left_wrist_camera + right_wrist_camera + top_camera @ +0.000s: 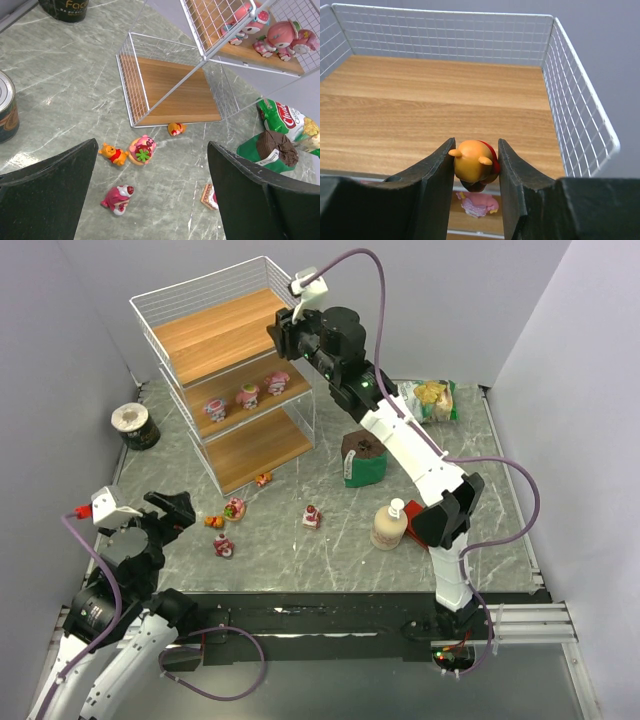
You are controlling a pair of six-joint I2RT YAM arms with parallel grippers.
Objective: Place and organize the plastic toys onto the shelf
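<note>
Placement step: right gripper [475, 150] pinches an orange bear toy [470, 167] over the 6 o'clock edge of the top tier of the shelf [445, 100], next needing a reach inward, lowering and release; left gripper [152, 147] hangs spread above loose toys [233, 508] at 8 o'clock.

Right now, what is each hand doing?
Left hand: open, holding nothing.
Right hand: closed on an orange-yellow bear toy.

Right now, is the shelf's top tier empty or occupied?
Empty. The top tier shows only bare wood; the right gripper holds the orange bear toy at its front edge, not yet set down.
</note>
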